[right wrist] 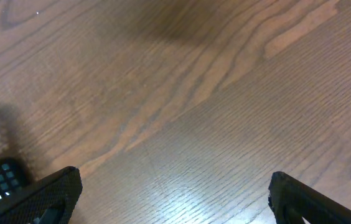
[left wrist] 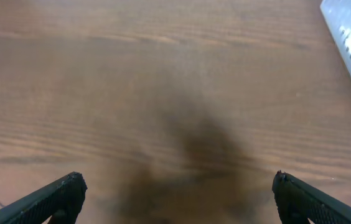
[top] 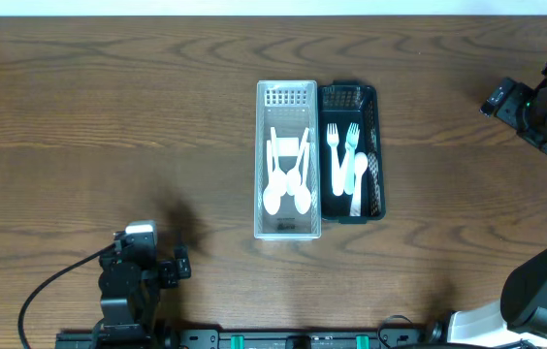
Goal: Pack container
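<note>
Overhead layout: two bins touching side by side, mid brown wooden table (top: 109,116); both arms well apart from them.
L gripper (left wrist: 178,179): jaws spread wide, nothing btwn; hovers over bare wood, aimed L of bins – reads as standby.
White perforated plastic bin (top: 288,95): L of pair; white plastic spoons (top: 286,189) laid lengthwise so they lie flat inside.
Black perforated plastic bin (top: 378,145): R of pair, same orientation; white plastic forks (top: 339,150) + lone spoon (top: 359,173), also lengthwise.
R gripper (right wrist: 174,179): jaws wide, empty, over bare wood at far R.
Status (judgement): cutlery grouped per bin, nothing loose on table; packing prob. near done.
</note>
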